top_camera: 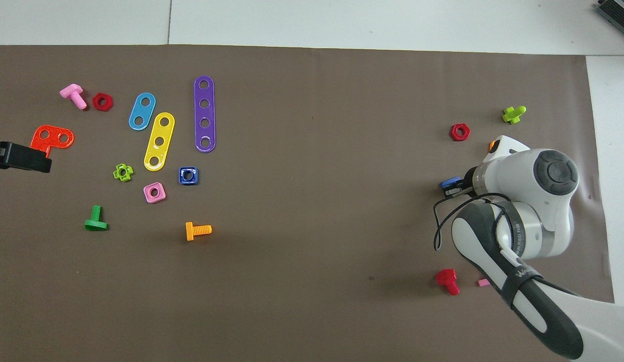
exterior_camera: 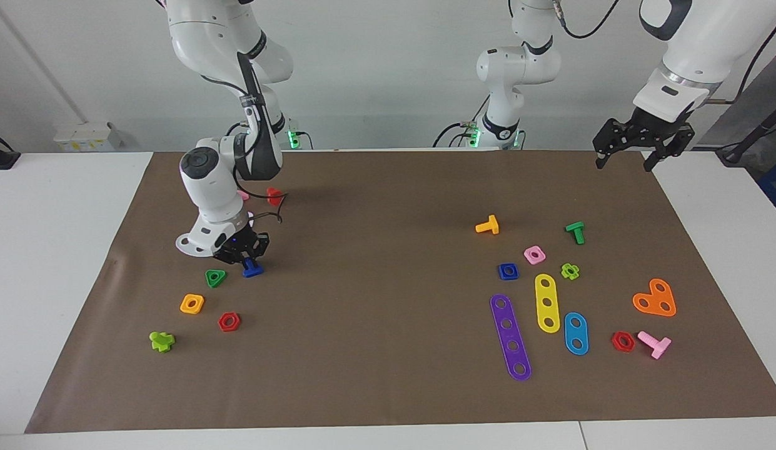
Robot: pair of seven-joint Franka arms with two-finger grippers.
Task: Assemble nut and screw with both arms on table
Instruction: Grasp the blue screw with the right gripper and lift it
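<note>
Right gripper (exterior_camera: 247, 255) is down low at the right arm's end of the table (exterior_camera: 388, 387), fingers closed on the blue screw (exterior_camera: 252, 270), just beside the green nut (exterior_camera: 215, 277). Left gripper (exterior_camera: 631, 150) hangs spread open and empty over the paper's edge, waiting. Blue nut (exterior_camera: 508, 271) lies beside the pink nut (exterior_camera: 534, 254).

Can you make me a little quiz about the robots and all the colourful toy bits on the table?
1. True or false: the blue nut lies right beside the pink square nut.
2. Which thing is the right gripper down at? A) the orange screw B) the blue screw C) the pink screw
3. Fill in: the longest strip with holes is coloured ___.
Key: 1 true; 2 B; 3 purple.
</note>
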